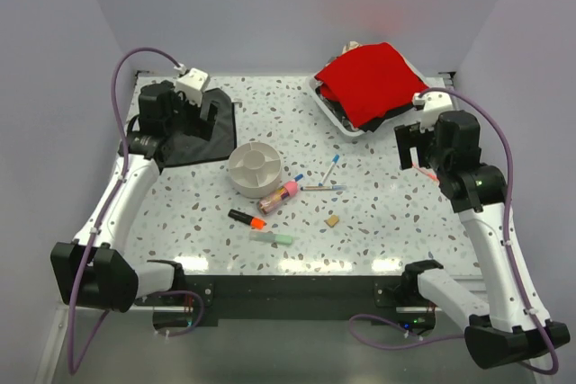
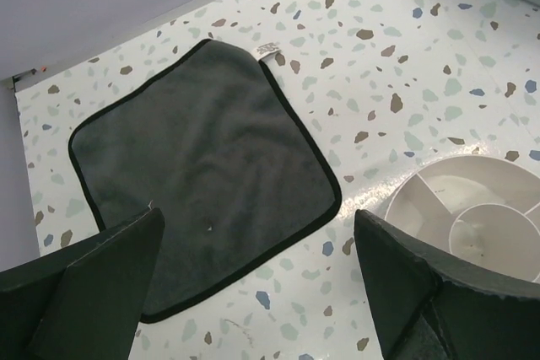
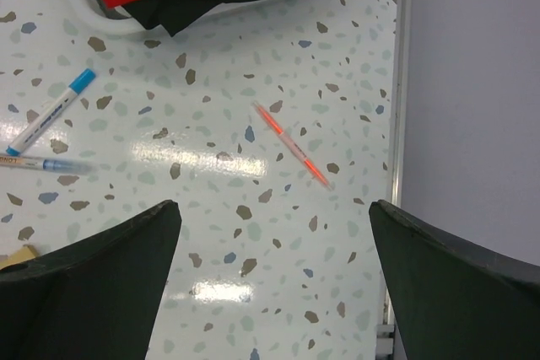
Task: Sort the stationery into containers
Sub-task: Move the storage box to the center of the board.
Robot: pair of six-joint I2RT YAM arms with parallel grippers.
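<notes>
The round off-white divided bowl (image 1: 255, 169) stands mid-table and shows in the left wrist view (image 2: 472, 208). Leaning on its near side is the pink-capped tan stick (image 1: 279, 195). Nearer lie the orange-and-black highlighter (image 1: 246, 218) and the pale green highlighter (image 1: 273, 237). Two blue-tipped pens (image 1: 329, 168) (image 1: 324, 188) lie right of the bowl, also in the right wrist view (image 3: 51, 111) (image 3: 42, 163). The tan eraser (image 1: 332, 220) lies near them. A thin orange pen (image 3: 291, 145) lies under my right gripper. My left gripper (image 2: 259, 225) is open over the black cloth's edge. My right gripper (image 3: 274, 208) is open and empty.
A black cloth (image 2: 202, 166) lies flat at the back left (image 1: 202, 132). A white tray (image 1: 346, 123) holding a red cloth (image 1: 371, 78) over dark cloth stands at the back right. The table's right edge rail (image 3: 396, 107) runs close to the orange pen.
</notes>
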